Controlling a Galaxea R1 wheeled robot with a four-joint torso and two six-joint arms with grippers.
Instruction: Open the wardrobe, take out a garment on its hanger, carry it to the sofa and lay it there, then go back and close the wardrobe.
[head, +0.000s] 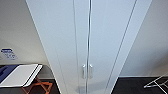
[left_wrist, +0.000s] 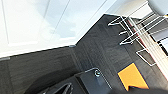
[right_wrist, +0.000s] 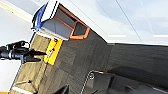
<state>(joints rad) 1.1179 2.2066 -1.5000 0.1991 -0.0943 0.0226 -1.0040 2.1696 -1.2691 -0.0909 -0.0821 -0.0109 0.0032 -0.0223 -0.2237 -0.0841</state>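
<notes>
The wardrobe (head: 100, 37) stands straight ahead of me in the head view, tall and white, with both doors shut. Its two small white handles (head: 87, 71) sit side by side at the centre seam, low in the picture. The wardrobe's white base (left_wrist: 37, 32) meets the dark floor in the left wrist view, and its lower panel (right_wrist: 130, 20) shows in the right wrist view. Dark parts of my own arms lie at the edge of both wrist views. The garment, the hanger and the sofa are hidden.
A folding stand (head: 25, 76) with orange legs and a white and blue top stands left of the wardrobe, also seen in the right wrist view (right_wrist: 62, 25). A white wire frame (head: 157, 83) stands to the right. The floor is dark carpet (left_wrist: 95, 52) with an orange patch (left_wrist: 131, 77).
</notes>
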